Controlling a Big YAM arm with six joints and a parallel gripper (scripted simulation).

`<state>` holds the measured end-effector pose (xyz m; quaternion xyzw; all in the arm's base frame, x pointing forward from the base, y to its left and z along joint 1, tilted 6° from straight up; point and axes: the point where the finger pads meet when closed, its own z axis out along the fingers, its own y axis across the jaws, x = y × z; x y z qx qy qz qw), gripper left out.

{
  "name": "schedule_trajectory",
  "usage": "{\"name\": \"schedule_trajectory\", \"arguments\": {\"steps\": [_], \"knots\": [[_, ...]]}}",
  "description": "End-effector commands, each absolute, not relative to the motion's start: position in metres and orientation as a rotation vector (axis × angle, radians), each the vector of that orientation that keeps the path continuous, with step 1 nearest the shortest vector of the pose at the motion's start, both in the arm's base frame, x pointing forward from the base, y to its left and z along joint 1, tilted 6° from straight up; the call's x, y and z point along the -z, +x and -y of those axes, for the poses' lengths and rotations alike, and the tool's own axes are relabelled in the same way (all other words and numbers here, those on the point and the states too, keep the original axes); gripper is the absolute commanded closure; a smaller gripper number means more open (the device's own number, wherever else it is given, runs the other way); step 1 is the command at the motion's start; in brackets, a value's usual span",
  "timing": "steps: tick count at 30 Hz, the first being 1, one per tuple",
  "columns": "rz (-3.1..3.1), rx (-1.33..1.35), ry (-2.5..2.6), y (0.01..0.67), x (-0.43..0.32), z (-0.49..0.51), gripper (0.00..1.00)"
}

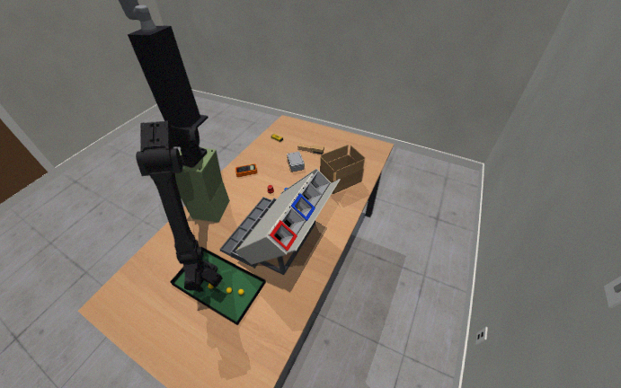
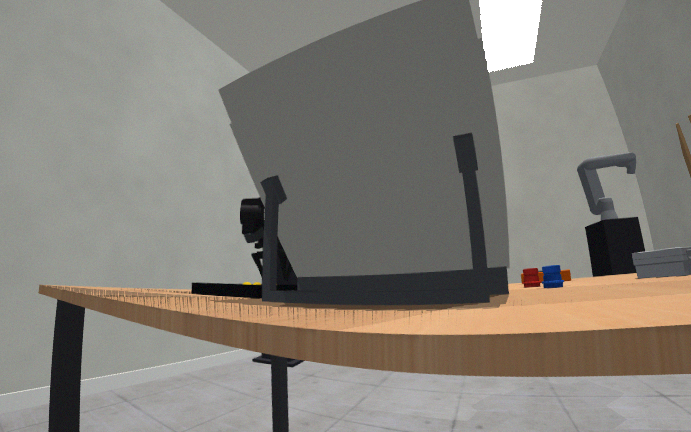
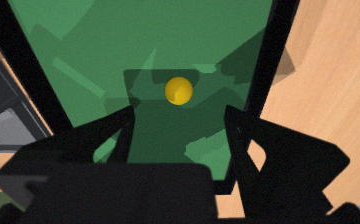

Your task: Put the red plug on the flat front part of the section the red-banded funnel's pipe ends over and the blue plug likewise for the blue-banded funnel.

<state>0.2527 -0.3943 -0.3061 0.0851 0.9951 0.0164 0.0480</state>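
Note:
My gripper is open and low over the green marble tray, near its left end in the top view. A yellow marble lies on the tray just beyond my fingertips, between their lines and untouched. The top view shows it and two more marbles to its right. The tilted grey cover carries the red-banded funnel and the blue-banded funnel. The red plug and the blue plug stand on the table behind the cover.
The dark sectioned tray lies at the cover's foot, close to the marble tray. A green block stands by the arm. A cardboard box, a grey case and an orange device sit at the far end.

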Motion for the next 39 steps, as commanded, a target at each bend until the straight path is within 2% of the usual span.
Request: {"name": "schedule_trajectory", "arguments": {"steps": [1, 39], "knots": [[-3.027, -0.035, 0.254, 0.2643, 0.3032, 0.4010, 0.20], [-3.016, -0.019, 0.245, 0.2641, 0.3026, 0.4010, 0.20]]}}
